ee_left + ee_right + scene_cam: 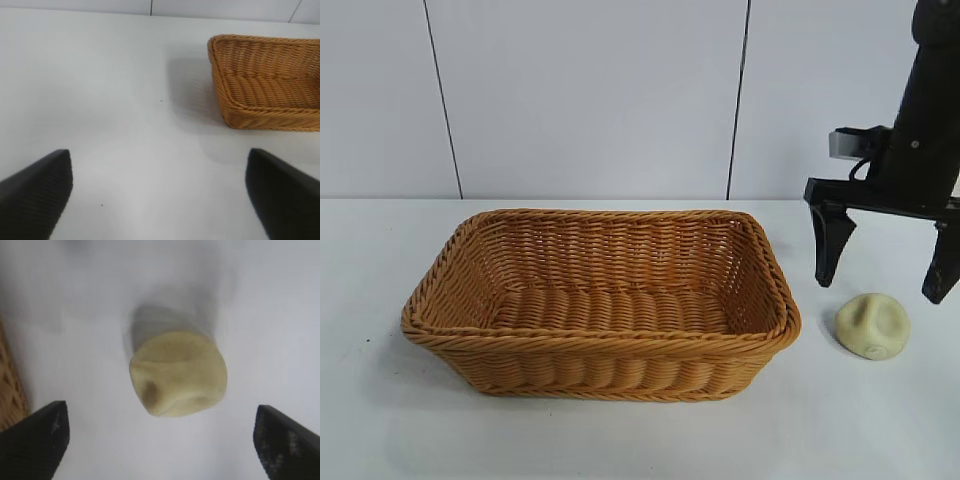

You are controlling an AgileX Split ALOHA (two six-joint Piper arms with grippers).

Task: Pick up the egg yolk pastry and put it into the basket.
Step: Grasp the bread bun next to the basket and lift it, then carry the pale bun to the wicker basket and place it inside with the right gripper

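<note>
At 3 o'clock of your basket (pixel 600 305): egg yolk pastry (pixel 873 325) on table | right gripper (pixel 886 262) above it, fingers spread | left gripper (pixel 159 192) spread too.

A lab bench — bare white table (pixel 620 440), panelled wall (pixel 590 90).

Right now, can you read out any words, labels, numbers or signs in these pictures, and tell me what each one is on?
No readable text anywhere.
The pastry has only a small round mark, no letters.
The basket is plain wicker, no label.
The right gripper above the pastry and the left gripper show no markings.
</note>
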